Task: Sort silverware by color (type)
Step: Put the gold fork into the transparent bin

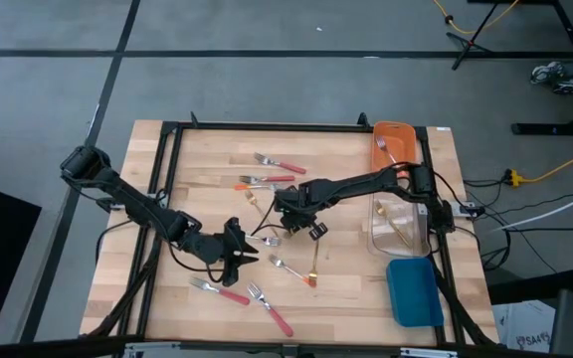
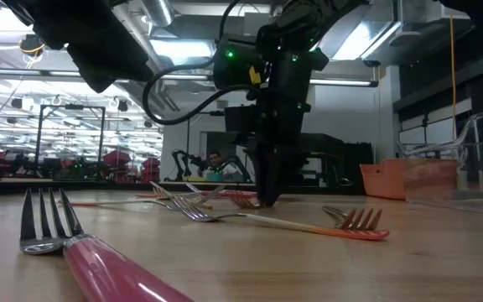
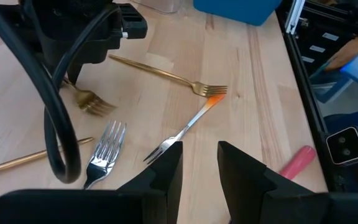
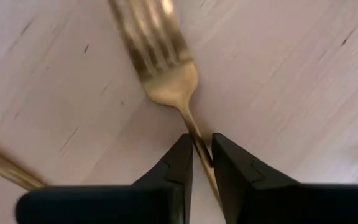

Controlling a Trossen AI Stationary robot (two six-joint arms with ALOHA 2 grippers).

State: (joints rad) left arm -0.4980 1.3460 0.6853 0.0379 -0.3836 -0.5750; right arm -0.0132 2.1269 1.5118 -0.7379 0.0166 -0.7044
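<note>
Closing on the gold fork (image 4: 166, 78), the right hand (image 4: 201, 163) apparently pinches its neck; lift level, squarely centred.

Pale matt wood table (image 1: 346, 293) — glossy gold metal fork (image 4: 160, 68), matt black pincer (image 4: 202, 163).

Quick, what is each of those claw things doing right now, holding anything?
Left gripper: open, holding nothing, above the table near the forks.
Right gripper: closing on the handle of a gold fork lying on the table.
</note>
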